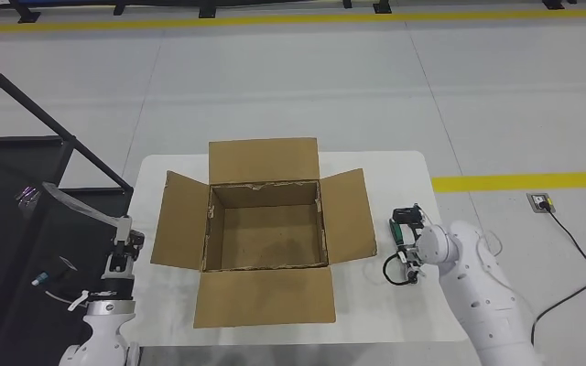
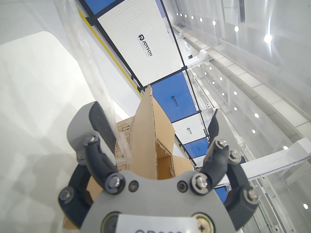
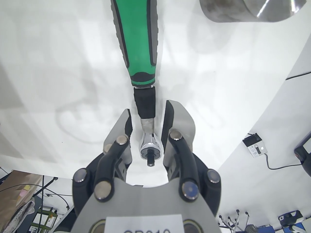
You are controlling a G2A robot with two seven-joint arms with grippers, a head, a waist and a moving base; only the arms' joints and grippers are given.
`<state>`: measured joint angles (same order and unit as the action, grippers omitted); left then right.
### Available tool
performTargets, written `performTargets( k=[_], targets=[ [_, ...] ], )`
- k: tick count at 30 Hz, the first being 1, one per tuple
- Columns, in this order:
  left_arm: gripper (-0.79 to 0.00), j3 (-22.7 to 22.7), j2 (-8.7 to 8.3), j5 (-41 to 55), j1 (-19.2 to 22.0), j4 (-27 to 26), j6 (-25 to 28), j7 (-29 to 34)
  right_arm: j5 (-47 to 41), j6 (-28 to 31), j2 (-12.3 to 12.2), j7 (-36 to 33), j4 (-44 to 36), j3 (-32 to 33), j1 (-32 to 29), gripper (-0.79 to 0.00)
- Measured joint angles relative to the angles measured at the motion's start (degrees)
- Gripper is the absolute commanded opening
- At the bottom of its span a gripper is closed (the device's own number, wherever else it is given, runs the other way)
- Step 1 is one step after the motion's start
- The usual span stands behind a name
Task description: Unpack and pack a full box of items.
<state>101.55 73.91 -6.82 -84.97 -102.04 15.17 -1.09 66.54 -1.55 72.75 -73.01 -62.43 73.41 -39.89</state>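
Beside the box (image 1: 264,161), right fingers (image 3: 170,120) straddle the ratchet (image 3: 136,32), apart; left fingers (image 2: 100,122) spread wide.

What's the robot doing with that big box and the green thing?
The robot has a cardboard box standing open and empty in the middle of the white table. Its right gripper is down at a green-handled wrench that lies on the table beside the box. The fingers are open on either side of the wrench's neck and are not squeezing it. A metal cylinder lies close by. The left gripper is open too, at the box's other side.
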Motion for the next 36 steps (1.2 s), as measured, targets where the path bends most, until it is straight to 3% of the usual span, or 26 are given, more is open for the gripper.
performTargets(
  k=[5,7,12,16,19,25,30,36],
  targets=[
    [0.0,0.04,0.02,-0.18,-0.01,0.01,0.03,-0.11,-0.41,0.42,0.05,0.34,1.8,-0.48,0.88,-0.653],
    [0.0,0.04,0.03,-0.15,0.01,0.01,0.06,-0.07,-0.54,0.38,0.06,0.39,2.29,-0.59,1.1,-0.785],
    [0.0,0.07,0.05,-0.18,0.04,0.08,0.07,-0.05,-0.93,-0.62,-0.13,2.01,1.35,0.13,1.08,-0.785],
    [0.0,0.03,0.06,-0.34,0.12,0.07,0.02,0.03,-1.15,-2.94,-0.74,4.96,-5.52,2.84,-1.39,-0.785],
    [0.0,-0.06,0.07,-0.52,0.22,-0.02,-0.04,0.04,-1.18,-6.01,-1.26,9.43,-16.1,5.93,-5.92,-0.785],
    [0.0,-0.48,0.11,-0.97,0.32,-0.24,-0.16,0.07,-3.5,-9.04,-1.53,26.59,-41.95,10.85,-19.12,-0.785],
    [0.0,-0.43,0.15,-1.08,-0.07,-0.37,0.07,-0.24,-4.16,-3.66,-1.33,32.97,-53.4,6.96,-22.6,-0.785],
    [0.0,-0.05,0.21,-0.64,-0.75,-0.31,0.47,-0.81,-1.01,3.48,-0.31,29.76,-51.0,-5.61,-15.49,-0.785]
  ],
)
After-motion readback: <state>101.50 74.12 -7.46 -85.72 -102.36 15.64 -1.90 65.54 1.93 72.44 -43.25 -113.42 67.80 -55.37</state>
